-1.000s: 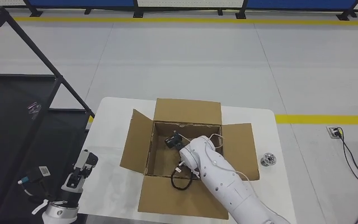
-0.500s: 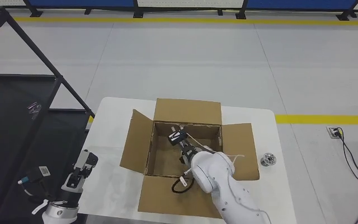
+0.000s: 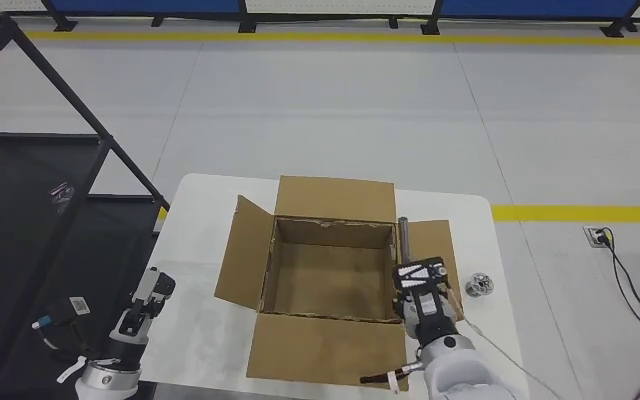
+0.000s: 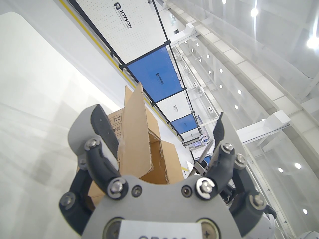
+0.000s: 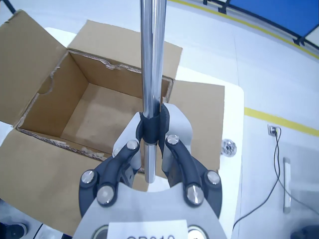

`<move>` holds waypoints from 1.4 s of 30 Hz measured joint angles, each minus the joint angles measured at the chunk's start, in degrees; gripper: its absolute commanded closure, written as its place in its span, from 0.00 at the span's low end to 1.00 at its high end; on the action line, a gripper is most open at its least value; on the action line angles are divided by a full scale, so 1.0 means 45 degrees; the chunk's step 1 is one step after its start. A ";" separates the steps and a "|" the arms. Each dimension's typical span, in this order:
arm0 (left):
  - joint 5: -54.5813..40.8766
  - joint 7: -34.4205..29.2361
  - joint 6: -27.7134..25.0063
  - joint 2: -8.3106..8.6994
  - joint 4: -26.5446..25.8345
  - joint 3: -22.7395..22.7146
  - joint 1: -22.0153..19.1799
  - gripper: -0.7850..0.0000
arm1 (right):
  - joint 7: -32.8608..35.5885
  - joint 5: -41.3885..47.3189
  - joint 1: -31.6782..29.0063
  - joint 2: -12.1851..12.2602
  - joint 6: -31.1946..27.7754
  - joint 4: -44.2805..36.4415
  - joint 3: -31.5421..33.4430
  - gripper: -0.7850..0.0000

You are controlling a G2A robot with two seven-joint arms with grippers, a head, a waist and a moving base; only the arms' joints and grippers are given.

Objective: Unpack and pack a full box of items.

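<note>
The open cardboard box (image 3: 335,200) stands mid-table with its four flaps spread and a bare cardboard floor (image 5: 99,115). My right gripper (image 3: 418,272) (image 5: 152,123) is over the box's right flap, shut on a shiny metal rod (image 5: 152,50) near its lower end. The rod (image 3: 404,240) points away toward the box's far right corner. My left gripper (image 4: 159,123) is open and holds nothing. It sits low beside the table's left edge (image 3: 155,285), with the box's left flap (image 4: 135,130) in front of it.
A small shiny round metal part (image 3: 481,285) (image 5: 228,147) lies on the white table (image 3: 200,220) just right of the right flap. A black frame (image 3: 80,120) stands left of the table. On the floor to the right are a socket and cable (image 5: 274,135).
My right arm has come up out of the box and moved right, bringing the metal rod out over the right flap. The left arm has not moved.
</note>
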 measured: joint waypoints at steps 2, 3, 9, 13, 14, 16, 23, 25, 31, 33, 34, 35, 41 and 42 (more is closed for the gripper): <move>0.0000 0.0000 0.0000 0.0000 0.0000 0.0000 0.0000 0.00 | 0.0292 0.0335 -0.0215 0.0010 0.0104 0.0015 0.0491 1.00; 0.0000 0.0000 0.0000 0.0000 0.0000 0.0000 0.0000 0.00 | 0.0454 0.0392 -0.0251 0.0010 0.0210 0.0076 0.0700 1.00; 0.0000 0.0000 0.0000 0.0000 0.0000 0.0000 0.0000 0.00 | 0.1764 -0.0315 0.0351 -0.0093 0.1688 0.1177 0.1179 1.00; 0.0000 0.0000 0.0000 0.0000 0.0000 0.0000 0.0000 0.00 | 0.2941 -0.0849 0.1199 -0.0194 0.2351 0.2289 0.1219 1.00; 0.0000 0.0000 0.0000 0.0000 0.0000 0.0000 0.0000 0.00 | 0.3170 -0.0843 0.1392 -0.0210 0.2341 0.2541 0.1261 1.00; 0.0000 0.0000 0.0000 0.0000 0.0000 0.0000 0.0000 0.00 | 0.3674 -0.0806 0.1834 -0.0240 0.2286 0.3195 0.1423 1.00; 0.0000 0.0000 0.0000 0.0000 0.0000 0.0000 0.0000 0.00 | 0.4617 0.0062 0.3072 -0.0289 0.1370 0.5257 0.1894 1.00; 0.0000 0.0000 0.0000 0.0000 0.0000 0.0000 0.0000 0.00 | 0.4642 0.0444 0.3254 -0.0290 0.1010 0.5675 0.1984 1.00; 0.0000 0.0000 0.0000 0.0000 0.0000 0.0000 0.0000 0.00 | 0.4341 0.1142 0.3354 -0.0275 0.0404 0.6165 0.2179 1.00; 0.0000 0.0000 0.0000 0.0000 0.0000 0.0000 0.0000 0.00 | 0.4251 0.1301 0.3345 -0.0268 0.0274 0.6202 0.2226 1.00; 0.0000 0.0000 0.0000 0.0000 0.0000 0.0000 0.0000 0.00 | 0.4207 0.1375 0.3333 -0.0264 0.0215 0.6208 0.2247 1.00; 0.0000 0.0000 0.0000 0.0000 0.0000 0.0000 0.0000 0.00 | 0.4164 0.1432 0.3316 -0.0260 0.0170 0.6210 0.2270 1.00; 0.0000 0.0000 0.0000 0.0000 0.0000 0.0000 0.0000 0.00 | 0.3935 0.1792 0.3160 -0.0228 -0.0013 0.6225 0.2444 1.00; 0.0000 0.0000 0.0000 0.0000 0.0000 0.0000 0.0000 0.00 | 0.3990 0.1739 0.3149 -0.0224 0.0084 0.6249 0.2488 1.00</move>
